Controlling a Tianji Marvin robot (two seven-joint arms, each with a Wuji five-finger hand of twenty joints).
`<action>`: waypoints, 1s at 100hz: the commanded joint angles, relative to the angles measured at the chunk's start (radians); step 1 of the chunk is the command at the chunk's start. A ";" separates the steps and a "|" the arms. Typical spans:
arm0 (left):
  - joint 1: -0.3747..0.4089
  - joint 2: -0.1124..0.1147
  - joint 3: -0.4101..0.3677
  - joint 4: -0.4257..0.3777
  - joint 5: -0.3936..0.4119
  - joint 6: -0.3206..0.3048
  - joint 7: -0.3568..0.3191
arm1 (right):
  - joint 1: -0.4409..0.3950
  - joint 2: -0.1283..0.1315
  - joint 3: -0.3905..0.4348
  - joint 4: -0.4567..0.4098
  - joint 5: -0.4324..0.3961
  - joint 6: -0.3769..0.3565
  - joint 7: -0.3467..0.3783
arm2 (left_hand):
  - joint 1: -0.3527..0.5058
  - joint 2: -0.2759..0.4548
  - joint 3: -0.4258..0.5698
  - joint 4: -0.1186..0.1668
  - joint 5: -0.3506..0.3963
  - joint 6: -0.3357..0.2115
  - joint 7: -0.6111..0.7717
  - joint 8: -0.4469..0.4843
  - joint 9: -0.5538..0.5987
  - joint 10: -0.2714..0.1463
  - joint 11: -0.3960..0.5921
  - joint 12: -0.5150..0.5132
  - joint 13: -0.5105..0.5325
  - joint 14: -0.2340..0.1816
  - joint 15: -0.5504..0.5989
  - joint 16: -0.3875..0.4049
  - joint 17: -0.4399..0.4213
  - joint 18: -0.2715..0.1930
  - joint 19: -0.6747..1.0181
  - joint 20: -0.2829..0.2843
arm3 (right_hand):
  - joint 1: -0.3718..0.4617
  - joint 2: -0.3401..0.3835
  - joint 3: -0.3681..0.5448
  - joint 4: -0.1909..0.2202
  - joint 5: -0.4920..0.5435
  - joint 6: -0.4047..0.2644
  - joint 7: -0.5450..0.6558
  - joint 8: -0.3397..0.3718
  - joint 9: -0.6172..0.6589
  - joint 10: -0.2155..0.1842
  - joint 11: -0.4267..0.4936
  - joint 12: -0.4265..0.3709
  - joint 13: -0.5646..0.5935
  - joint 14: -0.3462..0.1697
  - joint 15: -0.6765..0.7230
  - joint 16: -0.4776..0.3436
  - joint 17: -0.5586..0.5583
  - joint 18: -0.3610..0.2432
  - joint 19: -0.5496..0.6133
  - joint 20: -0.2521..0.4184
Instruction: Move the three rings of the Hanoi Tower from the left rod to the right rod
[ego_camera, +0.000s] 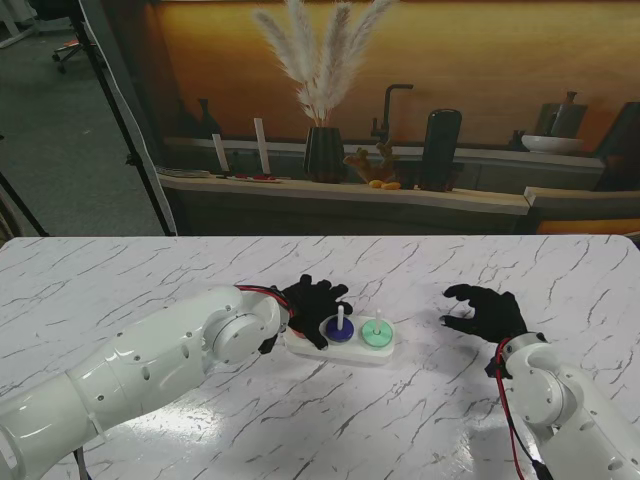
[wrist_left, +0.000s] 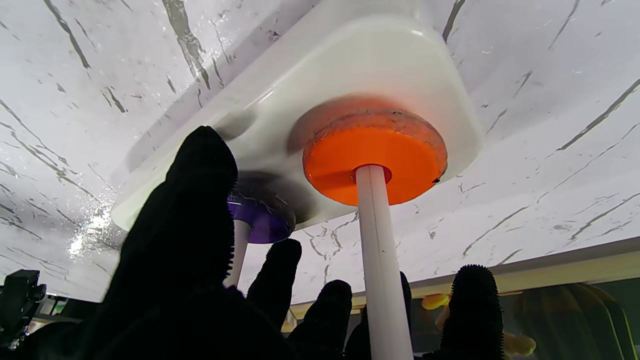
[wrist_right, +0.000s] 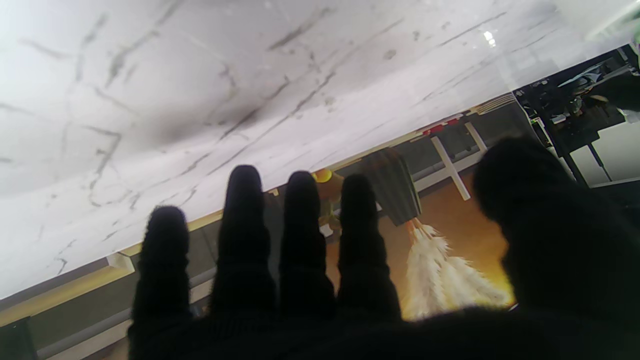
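The white base (ego_camera: 345, 348) of the tower lies on the marble table (ego_camera: 120, 280), with an orange ring (wrist_left: 375, 157) on its left rod (wrist_left: 382, 270), a purple ring (ego_camera: 336, 329) on the middle rod and a green ring (ego_camera: 377, 334) on the right rod. The left hand (ego_camera: 312, 301) is over the left end with its fingers (wrist_left: 200, 210) spread around the left rod, and they grip nothing. The right hand (ego_camera: 490, 312) hovers well apart to the right of the base, fingers apart and empty.

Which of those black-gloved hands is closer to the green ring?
The left hand. It hovers over the left end of the white base, near the purple ring, beside the green ring. The right hand hangs open farther right, away from the base.
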 joint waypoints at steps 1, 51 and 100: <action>0.012 -0.007 0.015 0.003 -0.003 -0.020 -0.020 | -0.008 -0.006 -0.002 -0.002 0.000 -0.001 0.001 | -0.003 0.000 -0.005 -0.029 0.034 -0.049 0.007 0.017 0.008 -0.008 0.009 0.017 0.012 -0.008 0.010 0.009 -0.006 0.015 0.036 0.005 | 0.007 -0.013 0.019 0.033 0.023 0.006 0.013 0.014 0.019 0.000 0.013 0.004 0.010 -0.024 0.019 0.007 -0.012 0.100 0.020 0.005; 0.027 -0.018 0.009 0.014 -0.001 -0.010 0.020 | -0.010 -0.006 0.001 -0.003 0.001 -0.001 0.003 | 0.116 0.159 -0.150 -0.032 0.086 -0.110 0.044 0.038 0.064 -0.019 0.021 0.028 0.048 -0.014 0.029 0.025 0.008 0.006 0.082 0.012 | 0.007 -0.012 0.017 0.034 0.024 0.008 0.012 0.013 0.018 -0.001 0.012 0.004 0.009 -0.023 0.018 0.007 -0.013 0.099 0.019 0.004; 0.041 -0.024 -0.002 0.020 -0.021 -0.003 0.032 | -0.012 -0.006 0.001 -0.003 0.001 0.000 0.001 | 0.223 0.270 -0.198 -0.045 0.159 -0.230 0.124 0.065 0.098 -0.043 0.029 0.029 0.058 -0.024 0.030 0.029 0.004 0.005 0.092 0.005 | 0.004 -0.010 0.015 0.034 0.024 0.007 0.012 0.013 0.018 -0.001 0.012 0.004 0.010 -0.024 0.019 0.008 -0.014 0.100 0.018 0.004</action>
